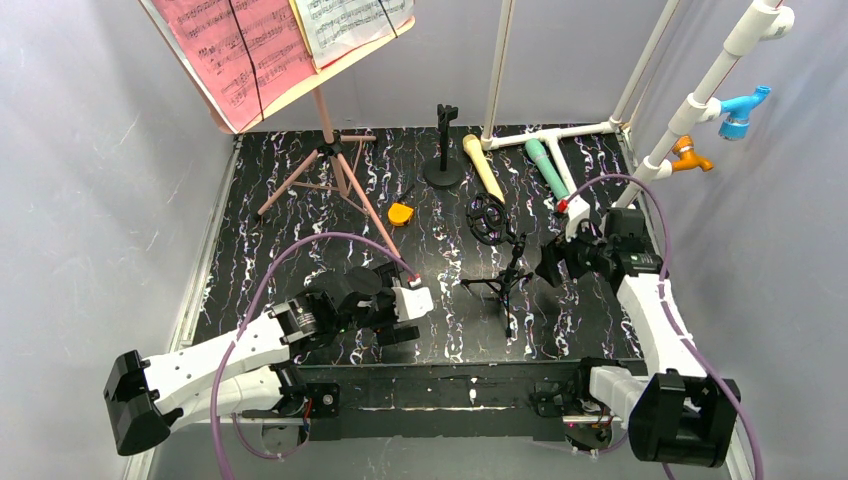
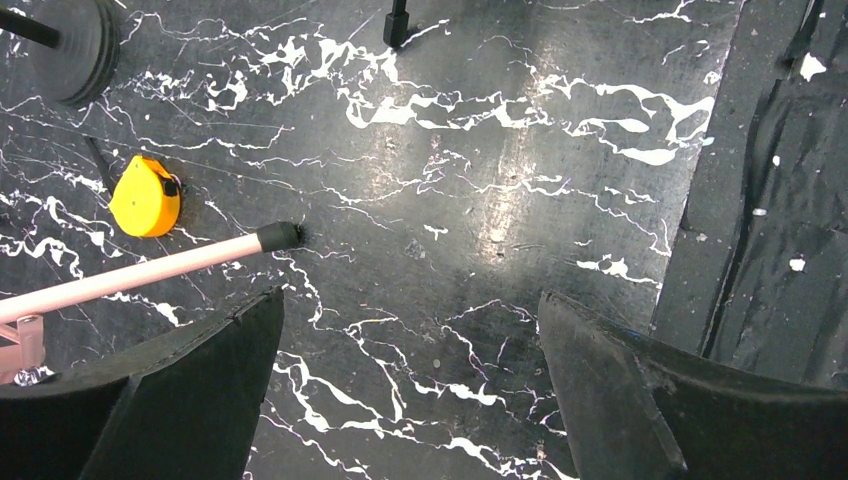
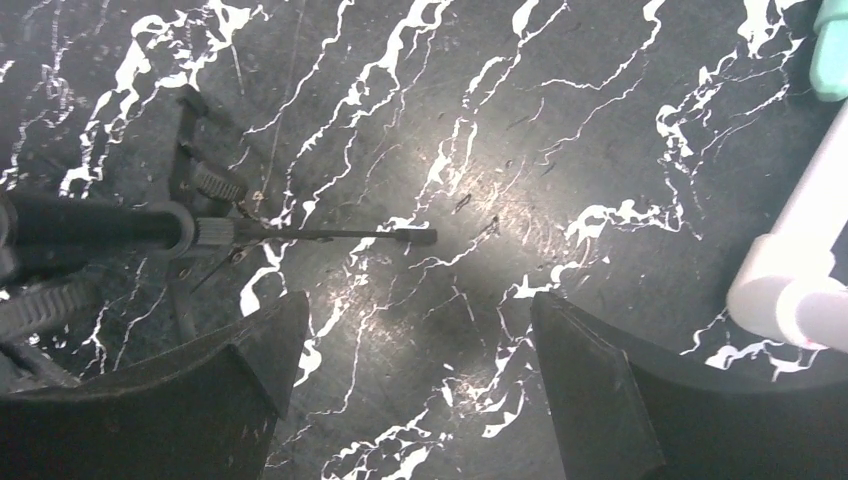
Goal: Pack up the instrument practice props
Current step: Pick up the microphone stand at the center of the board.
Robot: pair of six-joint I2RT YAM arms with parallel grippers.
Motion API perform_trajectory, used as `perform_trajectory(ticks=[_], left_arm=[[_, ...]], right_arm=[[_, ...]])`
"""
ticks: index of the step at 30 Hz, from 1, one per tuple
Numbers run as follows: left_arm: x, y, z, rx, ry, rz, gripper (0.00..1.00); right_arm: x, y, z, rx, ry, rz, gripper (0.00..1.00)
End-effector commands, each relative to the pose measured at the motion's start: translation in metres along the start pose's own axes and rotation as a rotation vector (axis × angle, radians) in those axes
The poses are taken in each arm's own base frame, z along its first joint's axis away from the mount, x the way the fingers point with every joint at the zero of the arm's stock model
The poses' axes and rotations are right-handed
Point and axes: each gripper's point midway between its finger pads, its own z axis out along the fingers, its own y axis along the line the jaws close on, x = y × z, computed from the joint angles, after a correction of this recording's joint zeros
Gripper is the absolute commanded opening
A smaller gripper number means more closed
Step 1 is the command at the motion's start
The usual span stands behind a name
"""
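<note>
The pink music board [image 1: 262,100] stands at the back left on pink tripod legs [image 1: 335,170]. It carries a pink sheet [image 1: 235,50] and a white sheet [image 1: 350,20]. A beige microphone [image 1: 483,165] and a teal microphone [image 1: 546,167] lie at the back right. My left gripper [image 1: 398,310] is open over bare table. In the left wrist view one pink leg's black tip [image 2: 280,236] lies just ahead of that gripper [image 2: 410,300]. My right gripper [image 1: 550,262] is open and empty. In the right wrist view that gripper [image 3: 420,300] hovers right of a standing black tripod [image 3: 180,230].
A yellow tape measure [image 1: 401,214] lies by the pink legs. A black microphone stand [image 1: 443,150] stands upright at the back. The black tripod [image 1: 500,265] with a round filter stands mid-table. The white pipe frame [image 1: 560,135] with blue and orange fittings fills the right rear corner.
</note>
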Motion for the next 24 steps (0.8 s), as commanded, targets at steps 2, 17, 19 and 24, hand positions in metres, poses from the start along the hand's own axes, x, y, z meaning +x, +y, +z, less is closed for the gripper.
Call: perform_trajectory(ticks=[2,17,19,24], left_arm=[[-0.007,0.004,-0.005,0.004,-0.001,0.01,0.98],[-0.009,-0.007,-0.003,0.078,0.006,0.007,0.98],[-0.009,-0.008,-0.003,0.082,0.002,0.007,0.98],[-0.01,-0.008,-0.003,0.089,0.006,0.007,0.98]], right_arm=[[-0.01,0.016,-0.008,-0.093,-0.144,-0.006,0.91],[0.013,0.046,-0.013,-0.263,-0.208,-0.183,0.92],[0.014,0.046,-0.014,-0.263,-0.209,-0.191,0.92],[0.016,0.044,-0.014,-0.257,-0.207,-0.196,0.93]])
